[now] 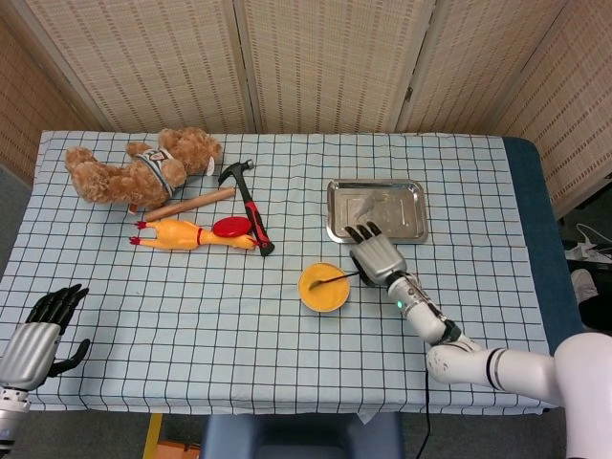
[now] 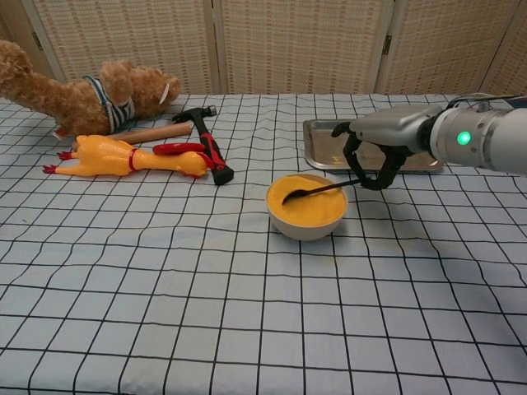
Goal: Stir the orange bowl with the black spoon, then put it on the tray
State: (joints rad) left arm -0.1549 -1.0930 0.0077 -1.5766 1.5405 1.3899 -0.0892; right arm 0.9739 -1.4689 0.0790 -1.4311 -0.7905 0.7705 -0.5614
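Now the right hand (image 2: 375, 156) is pinching the handle of the thin black spoon (image 2: 317, 191), whose tip is dipping into the round orange bowl (image 2: 306, 207) just left of it. Behind the hand, the shiny rectangular metal tray (image 1: 376, 210) is sitting on the checked surface (image 1: 287, 363). Far left, the left hand (image 1: 36, 337) is resting with fingers spread.

Silver robot hand (image 1: 376, 256), black fingers, seemingly green light.
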